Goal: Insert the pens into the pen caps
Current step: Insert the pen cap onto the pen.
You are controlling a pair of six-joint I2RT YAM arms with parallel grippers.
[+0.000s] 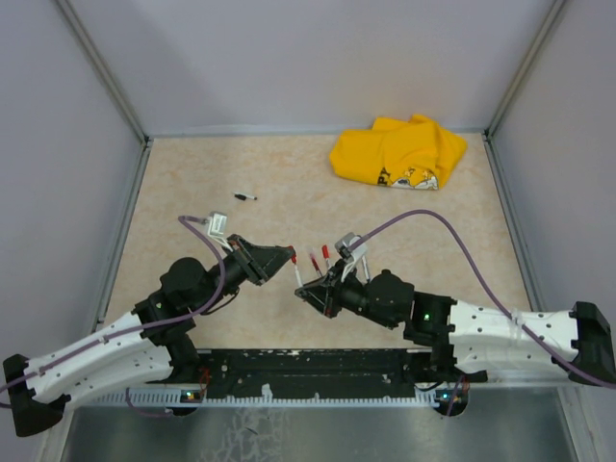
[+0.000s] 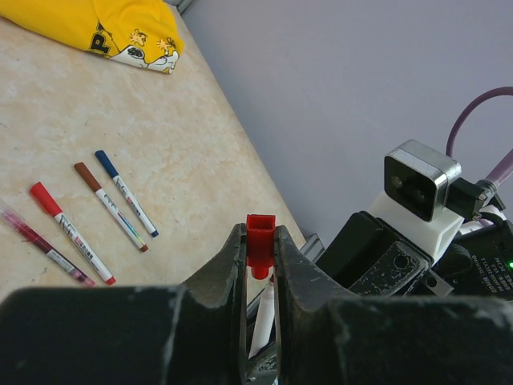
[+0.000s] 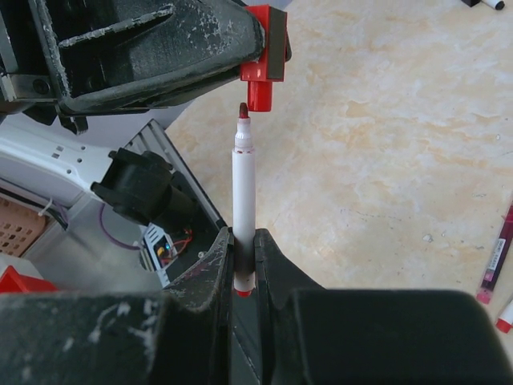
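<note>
My left gripper point(image 2: 260, 250) is shut on a short red pen cap point(image 2: 260, 239), its narrow mouth pointing down. Just under that cap point(image 3: 260, 79) stands a white pen point(image 3: 243, 188) with a dark red tip, gripped at its lower end by my shut right gripper point(image 3: 243, 258). The tip stops a small gap short of the cap's mouth and slightly to one side of it. In the top view the two grippers point(image 1: 289, 256) point(image 1: 308, 289) meet at the table's middle front. Several more capped pens point(image 2: 110, 206) lie side by side on the table.
A crumpled yellow cloth point(image 1: 397, 152) lies at the back right. A small black-ended piece point(image 1: 246, 196) rests alone at the back left. Loose pens point(image 1: 320, 256) lie just beyond the right gripper. Grey walls enclose the beige table point(image 1: 192, 173).
</note>
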